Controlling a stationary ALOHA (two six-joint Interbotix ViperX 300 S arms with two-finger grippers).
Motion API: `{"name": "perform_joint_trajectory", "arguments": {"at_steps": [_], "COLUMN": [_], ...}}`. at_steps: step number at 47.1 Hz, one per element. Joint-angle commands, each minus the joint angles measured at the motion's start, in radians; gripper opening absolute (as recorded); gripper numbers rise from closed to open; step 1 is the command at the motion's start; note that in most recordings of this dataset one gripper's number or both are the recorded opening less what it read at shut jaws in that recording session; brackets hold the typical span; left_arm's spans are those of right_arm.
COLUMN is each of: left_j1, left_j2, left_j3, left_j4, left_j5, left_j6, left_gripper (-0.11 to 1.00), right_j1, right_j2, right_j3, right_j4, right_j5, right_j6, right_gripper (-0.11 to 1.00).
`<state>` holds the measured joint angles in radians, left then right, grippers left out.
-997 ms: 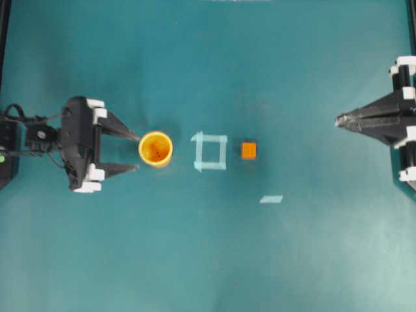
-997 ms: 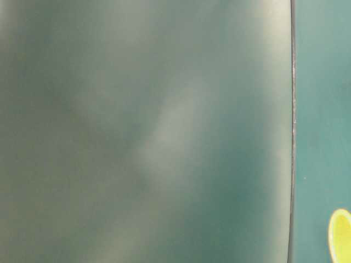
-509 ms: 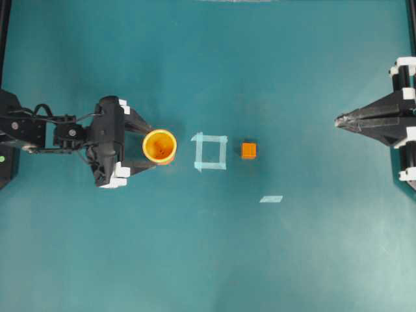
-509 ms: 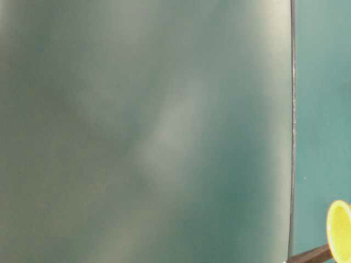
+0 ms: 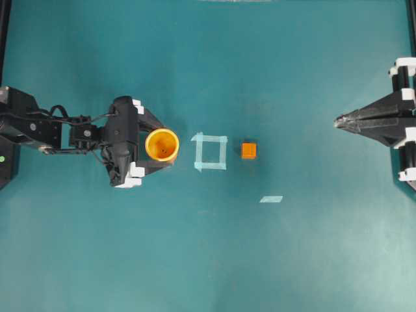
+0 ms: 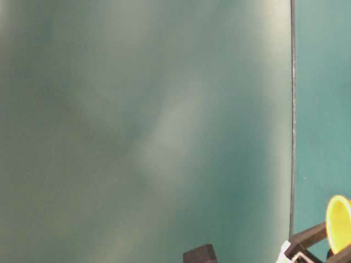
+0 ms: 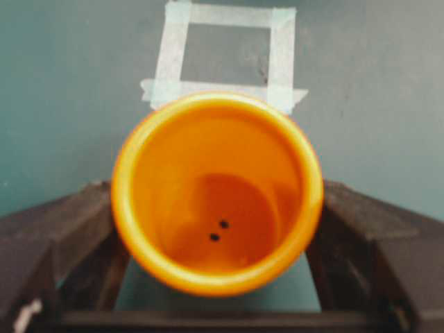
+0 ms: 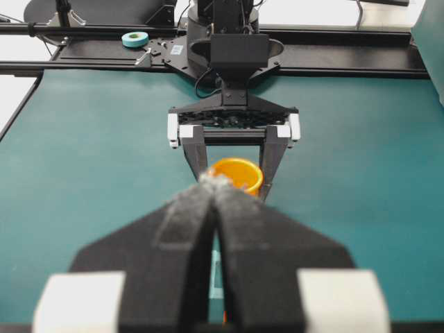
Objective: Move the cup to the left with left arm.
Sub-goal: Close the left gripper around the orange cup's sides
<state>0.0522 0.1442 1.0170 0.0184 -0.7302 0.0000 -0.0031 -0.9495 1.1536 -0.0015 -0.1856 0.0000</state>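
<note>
Since a second ago, the left gripper [image 5: 160, 144] has advanced from the table's left edge, its spread, unclenched fingers now flanking the upright cup [image 5: 162, 144], ready to clamp. Near the right edge, the right gripper [image 5: 339, 121] waits clenched, empty, clear of the work.

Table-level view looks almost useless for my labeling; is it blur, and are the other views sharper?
Table-level: mostly a featureless grey-green blur, only the cup rim showing at the corner and parts of the left gripper along the bottom edge. Overhead: sharp, evenly lit. Left wrist: cup slightly soft. Right wrist: right gripper blurred up close.

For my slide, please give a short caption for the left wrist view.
Open left tool straddling the upright orange cup, with the tape square on the table beyond.
</note>
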Motion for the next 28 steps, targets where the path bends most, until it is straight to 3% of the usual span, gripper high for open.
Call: {"name": "perform_joint_trajectory", "arguments": {"at_steps": [1,15,28], "left_j1": [0.000,0.000,0.002], "left_j2": [-0.006,-0.009,-0.028], "left_j3": [-0.020,-0.020,-0.040], "left_j4": [0.000,0.005,-0.002], "left_j5": [-0.009,-0.044,-0.009], "left_j6": [0.006,0.017,-0.038], "left_gripper": [0.77,0.68,0.66], "right_j1": [0.000,0.002,0.000], "right_j2": [0.003,0.003,0.002], "right_j3": [-0.032,-0.034,-0.041], "right_j4": [0.003,0.003,0.002], "right_j5": [-0.002,0.008,0.026], "right_j6": [0.002,0.005,0.006], "right_gripper": [0.00,0.00,0.00]}}
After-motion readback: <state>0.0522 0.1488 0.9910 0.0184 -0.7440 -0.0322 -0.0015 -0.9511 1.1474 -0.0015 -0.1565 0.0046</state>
